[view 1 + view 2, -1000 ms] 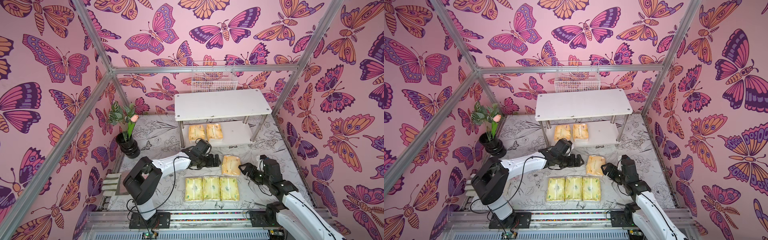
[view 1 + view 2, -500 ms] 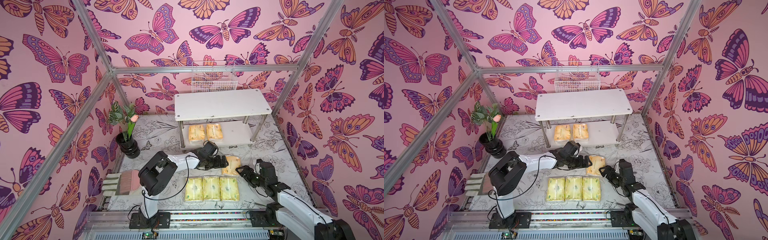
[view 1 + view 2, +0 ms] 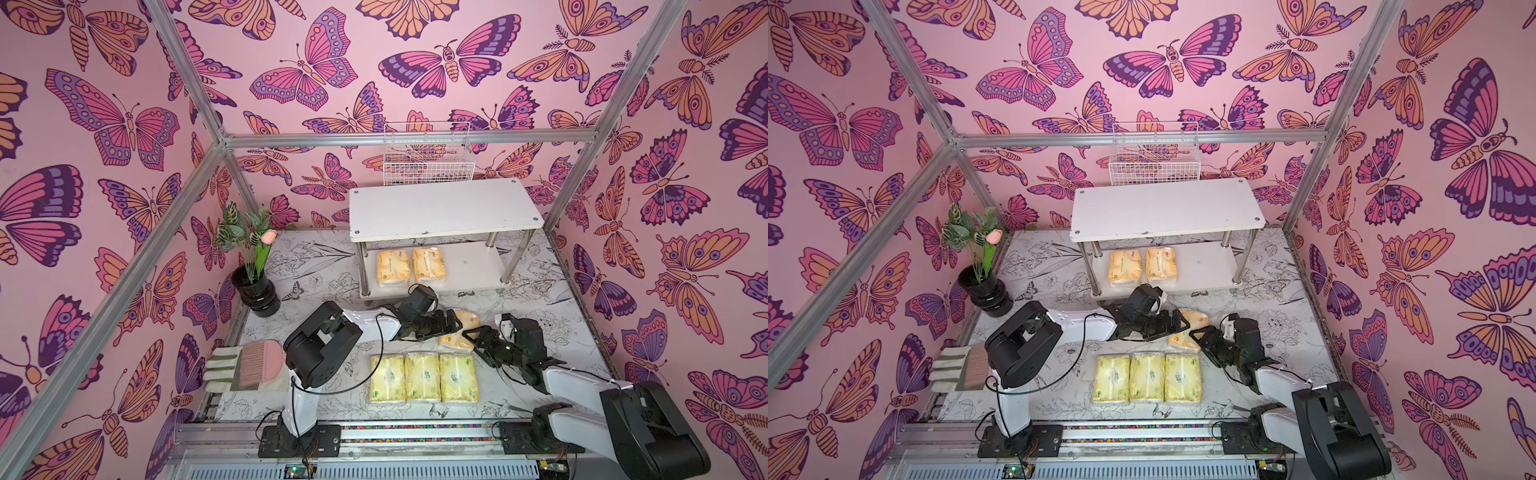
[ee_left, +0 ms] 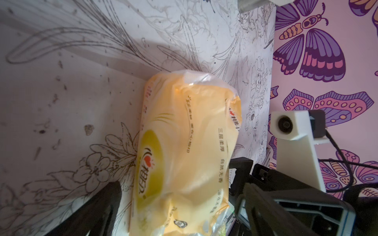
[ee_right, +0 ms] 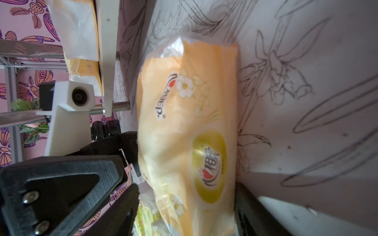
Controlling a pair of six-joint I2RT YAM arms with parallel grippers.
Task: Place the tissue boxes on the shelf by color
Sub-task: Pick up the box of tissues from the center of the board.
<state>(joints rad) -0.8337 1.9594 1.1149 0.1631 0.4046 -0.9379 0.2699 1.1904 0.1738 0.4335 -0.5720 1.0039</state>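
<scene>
Orange tissue pack — lying on the flower-printed table just in front of the shelf, behind a row of three yellow-green packs, flanked at opposite ends by both arms. Left gripper: jaws wide, straddling the pack, a gap showing beside one finger. Right gripper: jaws partly open, fingers still closing around the same pack, a gap beside the left finger — two further orange packs on the shelf's lower board.

Pink butterfly walls enclose a white tabletop sketched with flowers.
</scene>
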